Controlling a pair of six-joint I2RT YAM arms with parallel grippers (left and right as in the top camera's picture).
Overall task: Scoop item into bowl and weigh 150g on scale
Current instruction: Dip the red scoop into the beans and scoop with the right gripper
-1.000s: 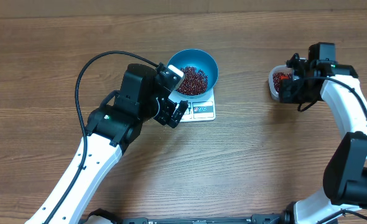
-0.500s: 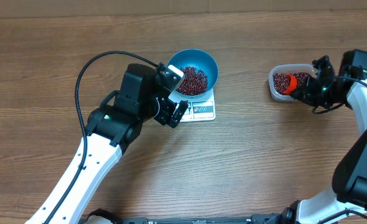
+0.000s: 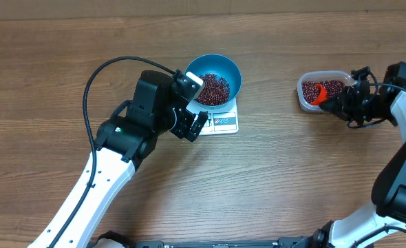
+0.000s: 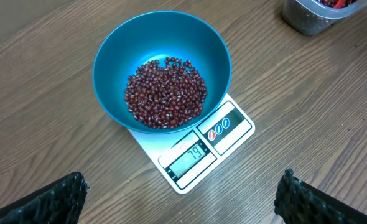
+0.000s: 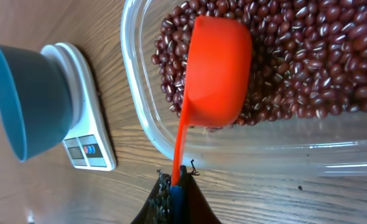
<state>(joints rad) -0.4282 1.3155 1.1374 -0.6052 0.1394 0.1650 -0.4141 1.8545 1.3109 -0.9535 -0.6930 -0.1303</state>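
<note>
Loading the scoop, with the bowl only part filled.

From overhead: holding the left gripper [image 3: 195, 125], jaws released and empty, just beside the scale [image 3: 225, 124] bearing the blue bowl [image 3: 236, 74]; clenching the right gripper [image 3: 340, 105] on the orange scoop [image 3: 318, 93] at the clear tub [image 3: 303, 96], well apart. From the left wrist: showing beans [image 4: 165, 93] heaped in the bowl, display [image 4: 191, 155] reading 79. From the right wrist: laying the scoop's cup on the tub's beans. Risking, probably, spilled beans on the long carry across the table [image 3: 272, 179] if tilting the loaded scoop, or overshooting by tipping in too much.
</note>
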